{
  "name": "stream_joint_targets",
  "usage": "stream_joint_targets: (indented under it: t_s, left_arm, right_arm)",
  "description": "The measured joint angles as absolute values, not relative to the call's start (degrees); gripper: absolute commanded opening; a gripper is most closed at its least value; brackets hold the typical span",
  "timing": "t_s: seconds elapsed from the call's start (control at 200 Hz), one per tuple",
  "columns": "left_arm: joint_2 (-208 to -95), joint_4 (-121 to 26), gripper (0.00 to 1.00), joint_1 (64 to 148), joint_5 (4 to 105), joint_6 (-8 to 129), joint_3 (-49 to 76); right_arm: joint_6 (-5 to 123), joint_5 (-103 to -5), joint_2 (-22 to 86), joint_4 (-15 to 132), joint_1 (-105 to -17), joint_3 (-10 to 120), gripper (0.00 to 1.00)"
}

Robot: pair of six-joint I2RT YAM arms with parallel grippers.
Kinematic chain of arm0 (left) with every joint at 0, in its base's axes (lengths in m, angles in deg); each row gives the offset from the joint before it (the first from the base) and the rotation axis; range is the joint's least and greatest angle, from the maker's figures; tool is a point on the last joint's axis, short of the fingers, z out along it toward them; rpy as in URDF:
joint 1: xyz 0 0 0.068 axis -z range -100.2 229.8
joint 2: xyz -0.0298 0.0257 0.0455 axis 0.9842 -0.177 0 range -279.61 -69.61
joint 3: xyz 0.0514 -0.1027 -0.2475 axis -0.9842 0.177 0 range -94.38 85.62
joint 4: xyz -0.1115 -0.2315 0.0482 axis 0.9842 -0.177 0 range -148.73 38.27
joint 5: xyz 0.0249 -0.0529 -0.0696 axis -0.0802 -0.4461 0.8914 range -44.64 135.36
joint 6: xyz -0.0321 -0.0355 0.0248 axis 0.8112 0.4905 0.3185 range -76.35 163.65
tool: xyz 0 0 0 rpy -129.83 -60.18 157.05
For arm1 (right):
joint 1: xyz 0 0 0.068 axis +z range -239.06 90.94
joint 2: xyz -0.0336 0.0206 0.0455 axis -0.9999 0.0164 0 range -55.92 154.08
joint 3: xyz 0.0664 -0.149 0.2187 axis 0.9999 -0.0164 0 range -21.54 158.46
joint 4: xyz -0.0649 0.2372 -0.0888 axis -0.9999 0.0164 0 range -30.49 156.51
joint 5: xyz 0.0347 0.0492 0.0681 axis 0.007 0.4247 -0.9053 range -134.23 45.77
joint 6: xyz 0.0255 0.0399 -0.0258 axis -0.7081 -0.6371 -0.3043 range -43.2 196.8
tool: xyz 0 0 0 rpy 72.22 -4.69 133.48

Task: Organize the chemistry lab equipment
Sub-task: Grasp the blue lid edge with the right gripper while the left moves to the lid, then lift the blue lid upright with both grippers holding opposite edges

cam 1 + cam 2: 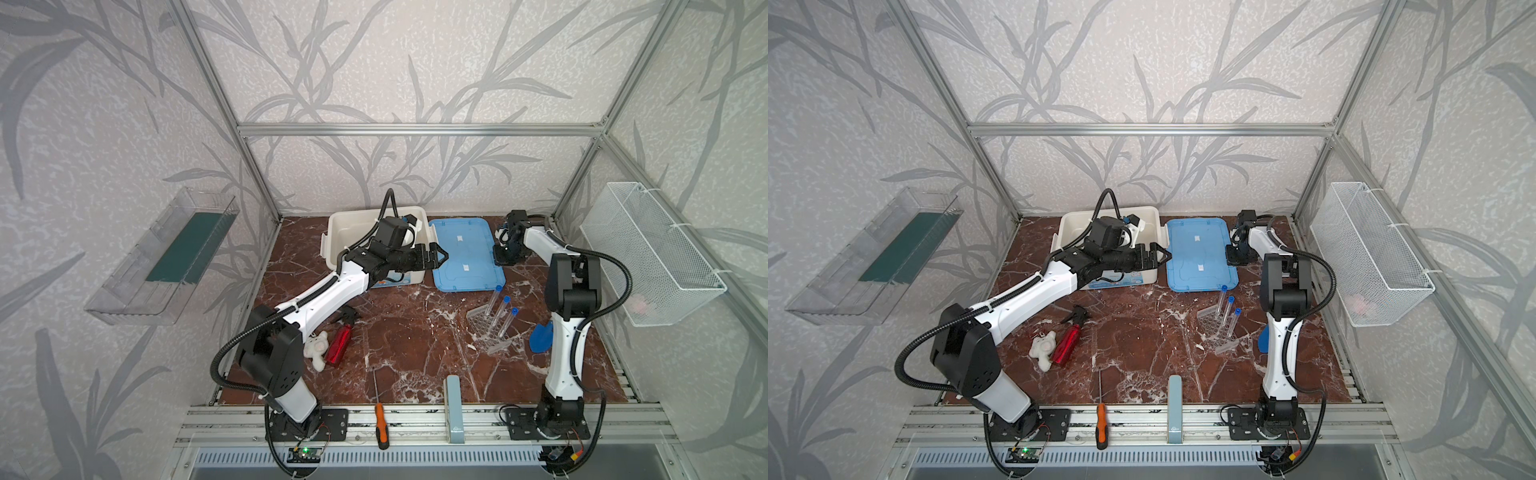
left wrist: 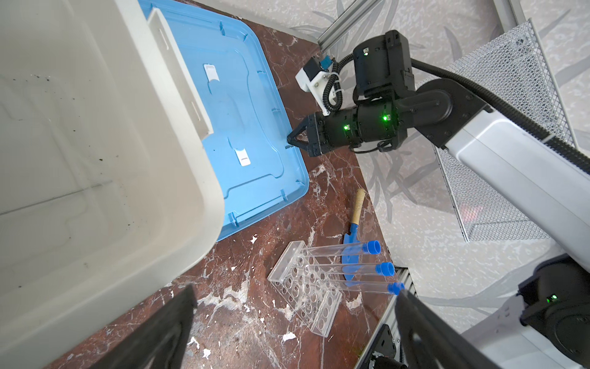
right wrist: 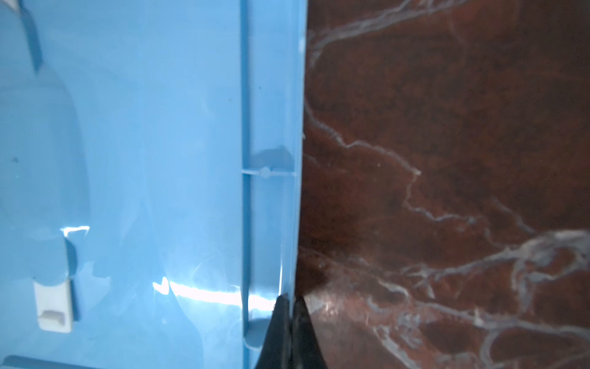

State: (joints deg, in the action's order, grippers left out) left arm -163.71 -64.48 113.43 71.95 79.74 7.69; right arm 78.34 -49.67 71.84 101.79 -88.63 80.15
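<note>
Marbled red worktop carries the clear tube rack (three blue-capped tubes slotted in) near its right edge. Right gripper pinches the rim of the blue lid; left gripper hangs spread over the white bin.

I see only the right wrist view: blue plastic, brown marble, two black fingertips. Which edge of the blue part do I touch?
Observer: The right gripper is shut on the long edge of the flat blue plastic lid, the edge away from the white plastic box.
Operator: Is the box open?
Observer: Yes, it is open and stands beside the lid.
Operator: And the other arm?
Observer: The left gripper is open, over the box's lid-side rim.
</note>
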Motion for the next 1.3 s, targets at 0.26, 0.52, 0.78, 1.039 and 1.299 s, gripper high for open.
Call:
stream_joint_targets:
  t_s: [0.26, 0.52, 0.78, 1.039, 1.299]
  left_arm:
    - [-163.7, -62.6, 0.97, 113.4, 72.6, 80.5, 8.6]
    - [-163.7, -59.2, 0.96, 113.1, 74.2, 81.0, 9.5]
    - [-162.4, -53.9, 0.99, 111.6, 75.3, 80.5, 12.2]
    - [-159.8, -39.9, 0.99, 108.7, 76.0, 81.0, 16.7]
    - [-162.9, -26.3, 0.94, 107.8, 78.8, 83.8, 17.0]
  right_arm:
    - [77.4, -48.1, 59.5, 101.4, -88.7, 78.5, 0.0]
    - [76.6, -47.2, 52.4, 101.4, -89.0, 78.8, 0.0]
    - [76.3, -44.4, 41.9, 101.4, -89.0, 75.8, 0.0]
    - [74.3, -47.0, 30.2, 100.2, -89.1, 71.9, 0.0]
    - [69.5, -57.2, 20.2, 99.0, -89.1, 67.6, 0.0]
